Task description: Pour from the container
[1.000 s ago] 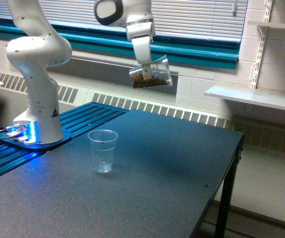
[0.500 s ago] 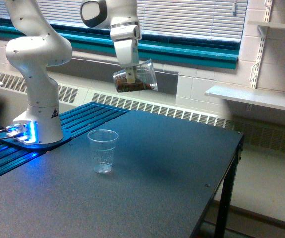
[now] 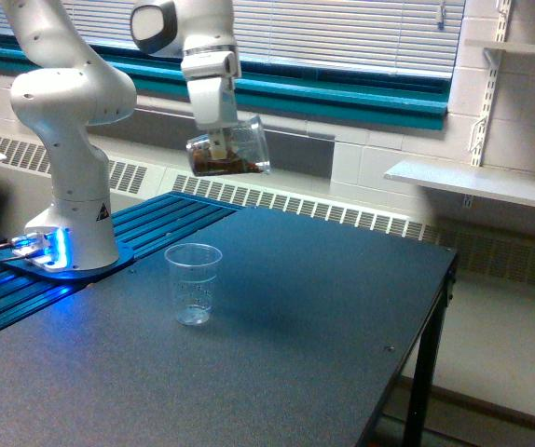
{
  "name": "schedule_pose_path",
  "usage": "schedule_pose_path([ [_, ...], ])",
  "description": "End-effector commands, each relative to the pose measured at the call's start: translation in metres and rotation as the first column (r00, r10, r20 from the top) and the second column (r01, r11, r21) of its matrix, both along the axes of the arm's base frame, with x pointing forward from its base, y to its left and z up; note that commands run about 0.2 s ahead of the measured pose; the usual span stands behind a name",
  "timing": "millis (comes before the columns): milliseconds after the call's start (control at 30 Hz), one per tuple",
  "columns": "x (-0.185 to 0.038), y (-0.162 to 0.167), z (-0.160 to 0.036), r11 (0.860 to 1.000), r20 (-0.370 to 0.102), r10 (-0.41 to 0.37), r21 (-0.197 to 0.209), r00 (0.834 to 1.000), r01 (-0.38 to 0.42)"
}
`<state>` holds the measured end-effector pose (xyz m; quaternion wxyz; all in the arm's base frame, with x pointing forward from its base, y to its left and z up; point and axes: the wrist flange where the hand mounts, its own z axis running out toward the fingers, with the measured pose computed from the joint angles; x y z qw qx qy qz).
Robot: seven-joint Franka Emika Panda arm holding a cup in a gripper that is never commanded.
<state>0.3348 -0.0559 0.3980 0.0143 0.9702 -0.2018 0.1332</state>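
Above the dark table [image 3: 323, 317], toward the exterior view's left, the white arm [image 3: 67, 121] holds the gripper [image 3: 217, 144] pointing nearly level, its jaws pinching the container [image 3: 230, 149] at the wall nearest the camera. Container is clear, tipped well over on its side, with its wider mouth toward the exterior view's right and slightly upward. Brown nuts [image 3: 219, 166] lie along its lower wall; none seen outside it. Container hangs well clear of the table, in front of the radiator grille [image 3: 323, 212] and below the teal window sill [image 3: 361, 101]. On the table stands a second clear cup [image 3: 194, 283], ribbed, upright, mouth up, apparently empty. It sits below the container and slightly toward the exterior view's left of it, well apart from it vertically. Arm base [image 3: 72, 251] rests on a blue-lit plate [image 3: 25, 256] at the exterior view's left, beside the cup but not touching it. White shelf [image 3: 473, 182] is mounted on the wall at the exterior view's right. Closed blinds [image 3: 342, 33] cover the window behind the arm.
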Motion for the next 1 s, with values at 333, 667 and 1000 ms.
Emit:
schedule_pose_path([
  [333,-0.027,-0.045,-0.017,0.998,-0.052,-0.056,-0.026,0.997,0.054],
  [667,-0.041,-0.056,-0.038,0.997,-0.107,-0.070,-0.042,0.992,0.066],
  [1000,-0.059,-0.065,-0.059,0.995,-0.151,-0.091,-0.061,0.984,0.083],
])
